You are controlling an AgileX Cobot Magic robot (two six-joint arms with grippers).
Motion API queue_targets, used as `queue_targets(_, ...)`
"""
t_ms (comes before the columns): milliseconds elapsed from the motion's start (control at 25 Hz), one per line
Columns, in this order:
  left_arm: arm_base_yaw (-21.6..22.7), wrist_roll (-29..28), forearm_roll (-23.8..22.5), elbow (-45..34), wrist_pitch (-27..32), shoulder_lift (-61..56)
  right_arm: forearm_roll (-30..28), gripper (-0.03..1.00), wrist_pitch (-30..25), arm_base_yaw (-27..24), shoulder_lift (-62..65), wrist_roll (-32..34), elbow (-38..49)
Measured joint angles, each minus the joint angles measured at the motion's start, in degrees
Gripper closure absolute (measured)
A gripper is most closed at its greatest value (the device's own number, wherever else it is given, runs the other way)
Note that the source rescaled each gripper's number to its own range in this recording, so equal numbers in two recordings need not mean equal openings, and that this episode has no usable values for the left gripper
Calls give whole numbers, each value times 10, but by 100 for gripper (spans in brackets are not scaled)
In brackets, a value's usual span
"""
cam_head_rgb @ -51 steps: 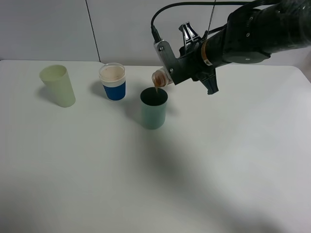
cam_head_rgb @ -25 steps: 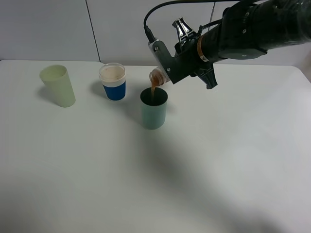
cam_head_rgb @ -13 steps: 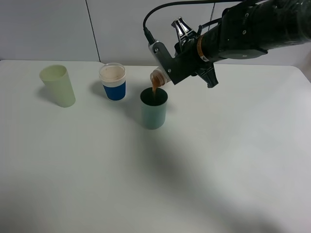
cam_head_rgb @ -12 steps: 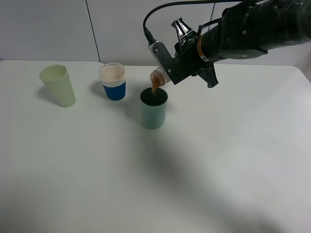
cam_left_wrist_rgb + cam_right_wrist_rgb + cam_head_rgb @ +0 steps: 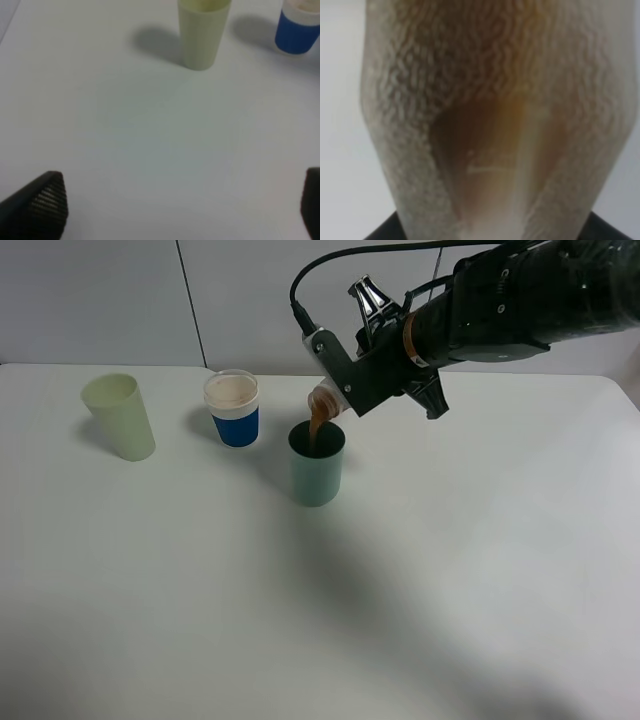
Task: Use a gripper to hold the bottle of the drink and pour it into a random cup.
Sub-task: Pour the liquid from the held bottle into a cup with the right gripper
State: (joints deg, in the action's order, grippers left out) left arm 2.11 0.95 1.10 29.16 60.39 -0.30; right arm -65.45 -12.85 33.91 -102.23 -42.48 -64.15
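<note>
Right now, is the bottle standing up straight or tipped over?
Tipped over. The bottle leans mouth-down, and brown drink streams from it into the green cup below.

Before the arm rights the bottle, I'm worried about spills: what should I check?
1. Right jaws shut on the bottle: ok.
2. Drink stream lands inside the teal cup: ok.
3. Teal cup stands upright: ok.
4. Fill level inside the teal cup: cannot tell, its inside is dark.
5. Blue-and-white cup stands apart from the teal cup: ok.
</note>
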Motion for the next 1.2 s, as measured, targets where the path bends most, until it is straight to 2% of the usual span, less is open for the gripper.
queue_targets(240,0,0,0,0,0,0,-1,95,-9,0,0,9,0)
queue_targets(560,0,0,0,0,0,0,-9,95,-67,3,0,83,-31)
queue_targets(720,0,0,0,0,0,0,-22,95,-67,12,0,107,-49)
queue_targets(1040,0,0,-1,0,0,0,-29,95,-59,13,-4,105,-49)
queue_targets(1200,0,0,-1,0,0,0,-30,95,-54,13,-4,83,-49)
